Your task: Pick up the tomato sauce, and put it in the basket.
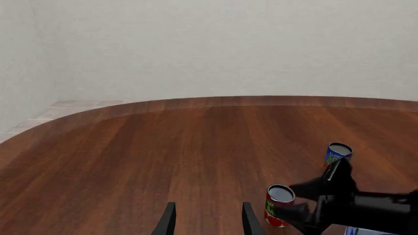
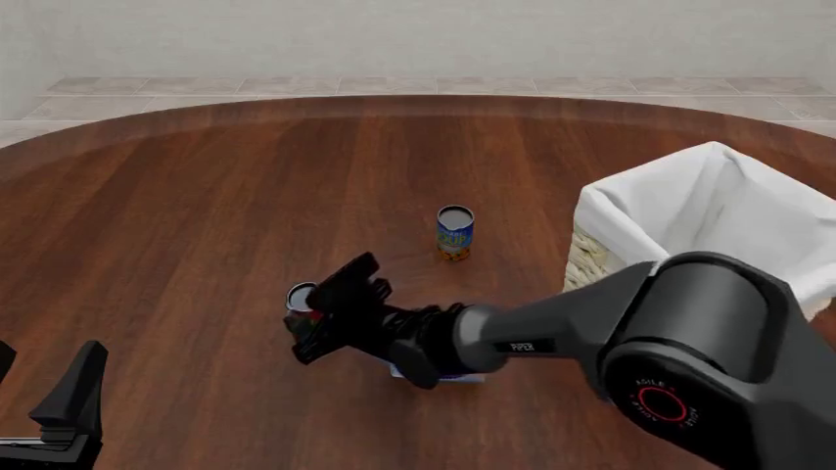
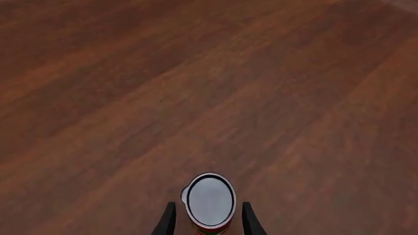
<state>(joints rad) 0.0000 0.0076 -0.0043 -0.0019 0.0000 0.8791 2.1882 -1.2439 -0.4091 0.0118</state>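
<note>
Even soft light, sharp, faint shadows

you had two cans [image 2: 455, 233] [image 2: 301, 297], one box [image 2: 444, 375], one basket [image 2: 594, 257] and two arms [image 2: 562, 323] [image 2: 59, 421].

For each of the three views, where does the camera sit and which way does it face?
Front view: above, behind the arms, facing forward-down; right arm reaches to the tomato sauce; basket at right.
Left wrist view: behind the open left gripper, facing across the table.
Right wrist view: behind the right gripper, fingers either side of the can.
Shared: all show the tomato sauce.
</note>
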